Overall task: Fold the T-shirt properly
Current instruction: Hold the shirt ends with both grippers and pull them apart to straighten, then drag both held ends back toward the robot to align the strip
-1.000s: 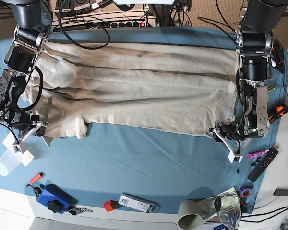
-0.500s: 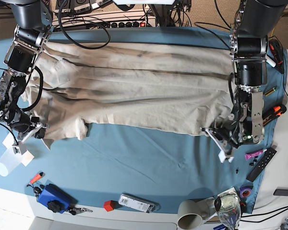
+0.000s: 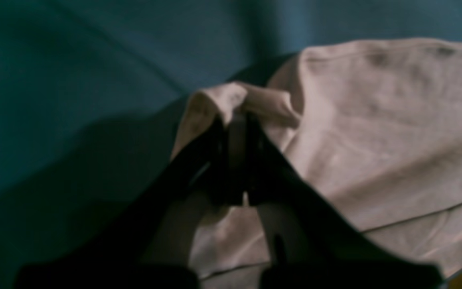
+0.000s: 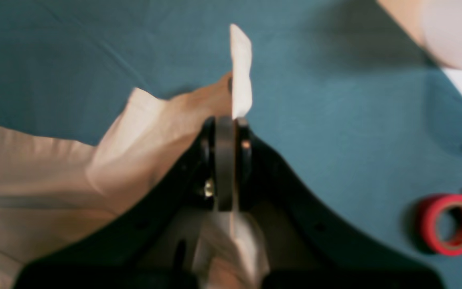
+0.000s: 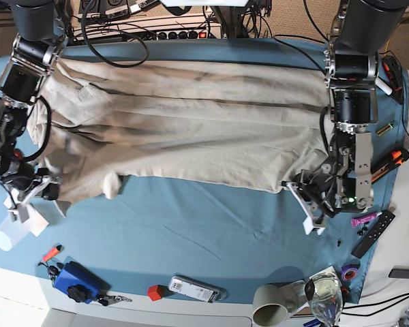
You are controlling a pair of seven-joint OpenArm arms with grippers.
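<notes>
Pinching a bunched corner of the large beige cotton T-shirt (image 3: pixel 375 132), the left gripper (image 3: pixel 237 120) is clamping only a small fold of fabric near the hem. Across the garment, the right gripper (image 4: pixel 227 124) is likewise clenching a corner, with a white paper slip (image 4: pixel 241 72) sticking out at 12 o'clock from its jaws. The shirt is lying spread wide across the teal-blue cloth-covered table (image 5: pixel 211 231), toward 12 o'clock in the base view. Judging by such thin bites, either corner is at risk of slipping free during lifting, and uneven pulling is likely to skew the fold.
</notes>
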